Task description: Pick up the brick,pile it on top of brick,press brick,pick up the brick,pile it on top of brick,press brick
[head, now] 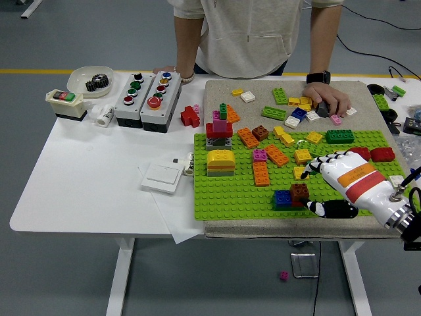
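My right hand (314, 189) lies low over the green baseplate (223, 194) at its front right, fingers spread and holding nothing. Its thumb rests just right of a small stack (291, 196) of a brown brick on blue and red bricks. A yellow brick (302, 172) sits by the fingertips. More loose bricks lie on the plate: an orange brick (261, 174), a pink one (260, 155), a green one (340, 136), a red one (382, 154). A yellow-topped stack (221, 162) stands at the left. The left hand is out of sight.
A person stands at the far side; one hand (327, 99) rests on loose bricks on the grey mat (217, 89). Left of the mat sit two button boxes (148, 91), a white bowl with a gear (90, 80), a switch (162, 177) and paper.
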